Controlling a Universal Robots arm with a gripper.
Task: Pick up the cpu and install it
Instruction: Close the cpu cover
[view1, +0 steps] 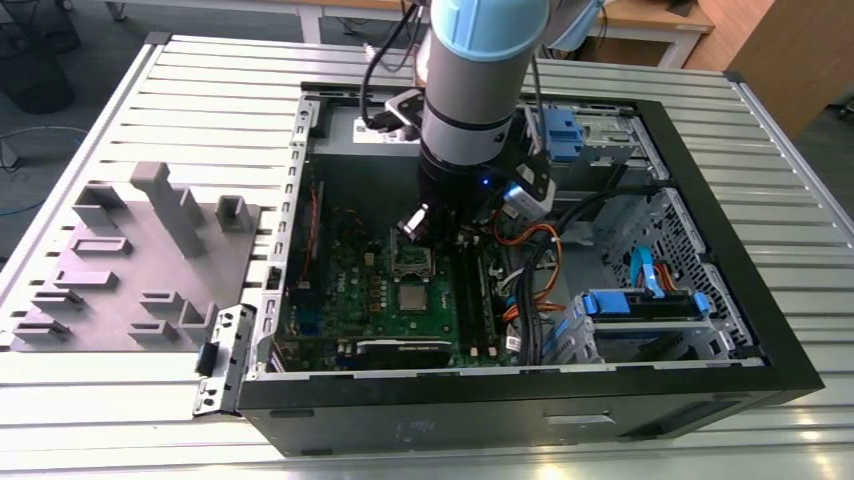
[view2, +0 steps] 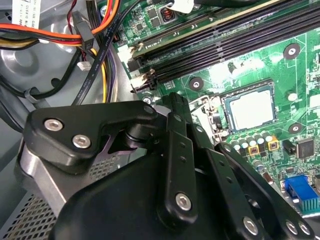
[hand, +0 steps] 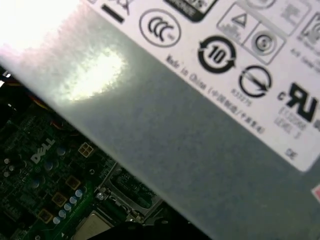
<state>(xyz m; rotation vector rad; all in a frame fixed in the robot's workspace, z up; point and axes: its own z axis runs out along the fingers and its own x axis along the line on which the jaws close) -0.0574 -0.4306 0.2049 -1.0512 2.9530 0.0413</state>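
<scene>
The cpu (view2: 248, 109) lies flat in the dark socket frame (view2: 248, 84) of the green motherboard (view1: 380, 300), just beside the tip of the hand (view2: 174, 102) and apart from it. The hand hangs low inside the open computer case (view1: 534, 405). It carries nothing that can be seen, and it is clenched.

By the look of it, the chip is already laid in and the work is at the seating stage. To do that well, the chip should rest level, with its pale rim parallel to the frame on all four sides. Any touch should come straight down and lightly, since a tilted push would likely harm the contacts beneath. The memory slots (view2: 225, 45) run close by the hand, and the bundle of orange, yellow and black cables (view2: 60, 37) hangs on its far side from the chip, so sideways moves need to be small.

In the first wrist view the grey power supply box (hand: 175, 145) with its white label stands near the board.

The case sits on a ribbed metal surface (view1: 200, 90). A grey moulded tray (view1: 134, 260) lies well off from the hand, towards the exterior view's left. Beyond are wooden desks (view1: 641, 25) and a blue-grey floor.
</scene>
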